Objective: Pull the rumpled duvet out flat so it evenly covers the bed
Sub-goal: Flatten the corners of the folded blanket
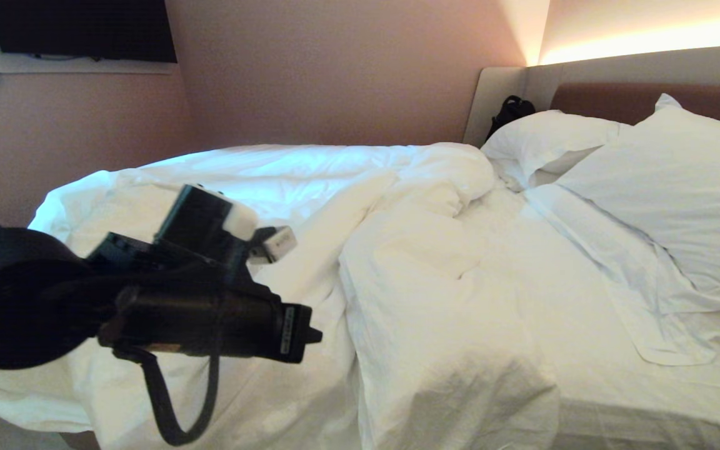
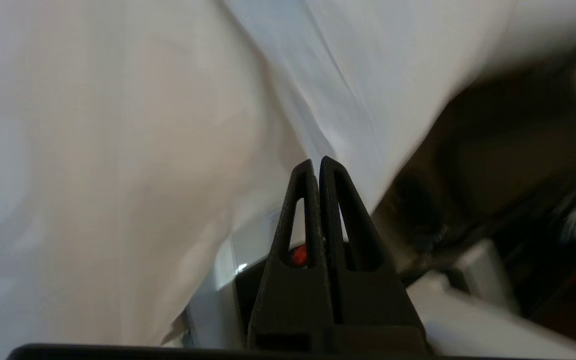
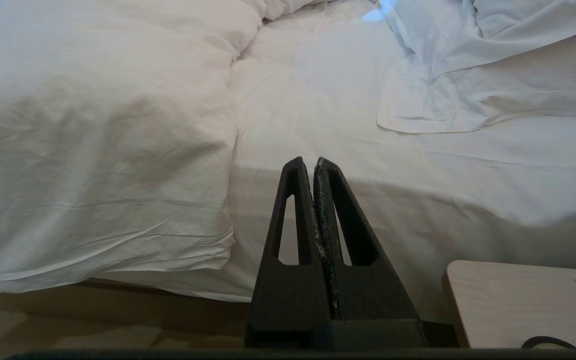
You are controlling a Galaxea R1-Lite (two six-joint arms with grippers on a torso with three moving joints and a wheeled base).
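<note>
Barely begun, by my read: the duvet lies heaped from nine to six o'clock on the bed, bare sheet toward the pillows at two. My left gripper is shut above its cloth, grip uncertain; my right gripper hangs closed, empty.

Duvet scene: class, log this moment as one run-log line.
duvet: bunched on bed's foot half | left pincer: shut at duvet, grip unclear | right pincer: shut, empty, beside bed

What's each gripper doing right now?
Left gripper: shut, at the duvet; no cloth seen gripped.
Right gripper: shut, empty, beside the bed.
</note>
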